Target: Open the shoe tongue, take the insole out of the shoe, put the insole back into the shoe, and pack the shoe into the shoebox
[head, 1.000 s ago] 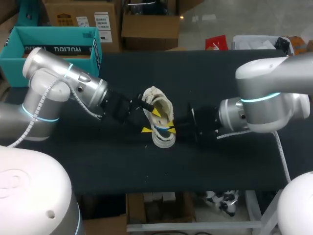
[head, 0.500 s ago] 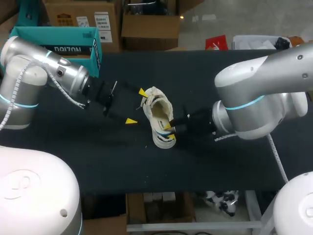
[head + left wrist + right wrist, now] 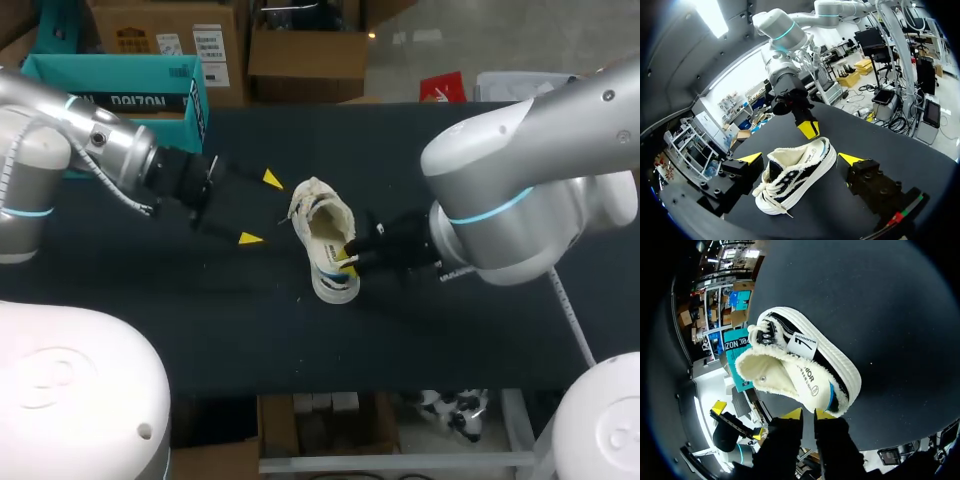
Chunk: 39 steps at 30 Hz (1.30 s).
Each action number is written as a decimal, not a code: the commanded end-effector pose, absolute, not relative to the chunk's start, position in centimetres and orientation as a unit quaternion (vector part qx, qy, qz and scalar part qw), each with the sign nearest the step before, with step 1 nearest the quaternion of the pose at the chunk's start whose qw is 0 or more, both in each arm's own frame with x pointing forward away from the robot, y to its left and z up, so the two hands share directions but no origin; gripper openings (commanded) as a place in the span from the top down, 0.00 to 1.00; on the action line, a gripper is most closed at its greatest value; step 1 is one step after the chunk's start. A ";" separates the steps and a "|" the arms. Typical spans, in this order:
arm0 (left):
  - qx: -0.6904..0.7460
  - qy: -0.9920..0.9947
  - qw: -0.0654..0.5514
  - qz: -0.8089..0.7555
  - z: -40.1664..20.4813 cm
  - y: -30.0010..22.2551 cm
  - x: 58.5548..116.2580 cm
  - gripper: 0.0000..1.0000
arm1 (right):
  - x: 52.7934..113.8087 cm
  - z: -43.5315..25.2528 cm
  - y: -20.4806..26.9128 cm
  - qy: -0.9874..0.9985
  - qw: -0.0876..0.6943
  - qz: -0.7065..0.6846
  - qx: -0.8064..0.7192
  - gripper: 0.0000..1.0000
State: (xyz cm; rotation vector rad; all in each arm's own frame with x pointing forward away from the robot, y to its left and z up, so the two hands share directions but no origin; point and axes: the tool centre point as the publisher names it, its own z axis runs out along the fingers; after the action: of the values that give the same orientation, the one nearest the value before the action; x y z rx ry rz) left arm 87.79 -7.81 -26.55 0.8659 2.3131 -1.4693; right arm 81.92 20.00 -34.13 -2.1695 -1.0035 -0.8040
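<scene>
Shoe (image 3: 325, 240) and right gripper (image 3: 347, 261) met near the middle of the black table (image 3: 300, 140) in the head view. The cream shoe with dark side stripes stood on its sole, fleecy opening upward, its heel at the nearer end. The right gripper came in from the right, and its yellow tips sat against that heel. The left gripper (image 3: 260, 208) hung just left of the shoe, apart from it, its two yellow tips spread wide. The teal shoebox (image 3: 110, 85) sat at the far left corner of the table, well apart from the shoe.

In the left wrist view, the left gripper (image 3: 800, 159) had its fingers (image 3: 750, 158) parted. The shoe (image 3: 797, 175) lay just ahead of them, in line with the gap and touched by neither. The laced toe pointed toward this gripper. At the far end, the right gripper (image 3: 808, 129) set its yellow tip at the heel rim, with the right arm (image 3: 785, 35) rising behind it.

In the right wrist view, the right gripper (image 3: 808, 415) had its fingers (image 3: 792, 414) drawn nearly together, with only a thin dark slit between them. The tips lay right at the heel of the shoe (image 3: 800, 367); whether they pinched the rim could not be told. The toe pointed away toward the shoebox (image 3: 737, 352), and the left gripper (image 3: 738, 421) showed beyond, off to one side.
</scene>
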 end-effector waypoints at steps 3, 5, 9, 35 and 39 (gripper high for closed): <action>0.250 0.864 0.065 -0.432 -25.7 -6.9 87.8 0.00 | 82.0 -33.1 21.0 -0.403 0.306 -0.298 -0.809 1.00; 0.250 0.864 0.065 -0.432 -25.7 -6.9 87.8 0.00 | 82.3 -33.6 21.8 -0.415 0.306 -0.293 -0.805 1.00; 0.250 0.864 0.065 -0.432 -25.7 -6.9 87.8 0.00 | 83.2 -35.9 22.9 -0.427 0.311 -0.273 -0.804 1.00; 0.180 0.901 0.096 -0.384 -25.3 -6.9 88.4 0.00 | 82.9 -39.7 21.6 -0.410 0.187 -0.278 -0.849 1.00; 0.180 0.901 0.096 -0.384 -25.3 -6.9 88.4 0.00 | 82.2 -37.2 20.8 -0.419 0.208 -0.316 -0.825 1.00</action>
State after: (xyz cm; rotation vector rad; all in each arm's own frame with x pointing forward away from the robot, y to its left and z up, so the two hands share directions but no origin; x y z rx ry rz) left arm 88.41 -6.88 -25.29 0.5347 2.6681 -1.1354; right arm 83.34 21.78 -39.07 -2.3301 -1.1782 -0.8236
